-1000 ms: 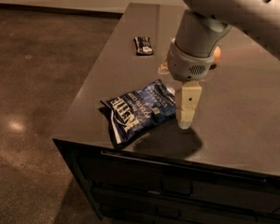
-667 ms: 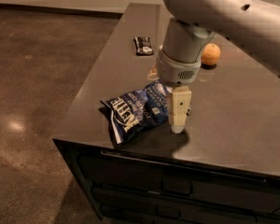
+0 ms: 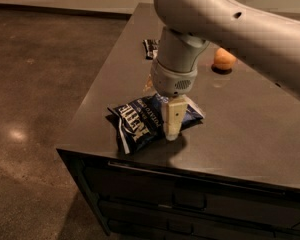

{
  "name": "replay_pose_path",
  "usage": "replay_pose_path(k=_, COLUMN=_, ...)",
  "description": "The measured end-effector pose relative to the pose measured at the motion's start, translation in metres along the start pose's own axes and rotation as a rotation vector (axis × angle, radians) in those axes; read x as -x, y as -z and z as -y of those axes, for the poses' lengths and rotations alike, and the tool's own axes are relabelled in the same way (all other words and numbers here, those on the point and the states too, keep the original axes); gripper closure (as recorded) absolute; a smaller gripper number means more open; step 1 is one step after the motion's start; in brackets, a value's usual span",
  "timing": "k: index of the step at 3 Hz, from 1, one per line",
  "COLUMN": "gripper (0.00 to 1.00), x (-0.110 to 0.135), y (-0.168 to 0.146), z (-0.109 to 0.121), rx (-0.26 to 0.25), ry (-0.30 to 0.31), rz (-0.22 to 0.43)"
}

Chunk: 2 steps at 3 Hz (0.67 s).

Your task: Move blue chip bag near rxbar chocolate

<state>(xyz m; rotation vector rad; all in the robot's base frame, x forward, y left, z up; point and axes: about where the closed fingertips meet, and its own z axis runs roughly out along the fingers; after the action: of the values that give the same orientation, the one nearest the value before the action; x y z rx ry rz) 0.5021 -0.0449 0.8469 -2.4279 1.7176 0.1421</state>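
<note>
The robot's hand [image 3: 166,120] sits low over the crinkly dark-blue foil chip bag [image 3: 136,123] near the dark desk [image 3: 240,134] front edge; whether it grips cannot be told. The small black-wrapped chocolate bar [image 3: 150,48] lies well apart.

A round orange fruit [image 3: 224,59] is seen toward the back of the dark counter [image 3: 255,134], well apart from the hand [image 3: 171,133], which is held low near the front edge.
</note>
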Motion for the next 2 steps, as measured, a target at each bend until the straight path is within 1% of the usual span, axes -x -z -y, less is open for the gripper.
replay_pose_path(k=1, gripper=0.43, x=0.002, y=0.004, z=0.007, rx=-0.011, ry=0.016, rz=-0.017)
replay_pose_path(k=2, gripper=0.65, x=-0.005, y=0.02, z=0.02, rx=-0.068, ry=-0.028, rz=-0.051)
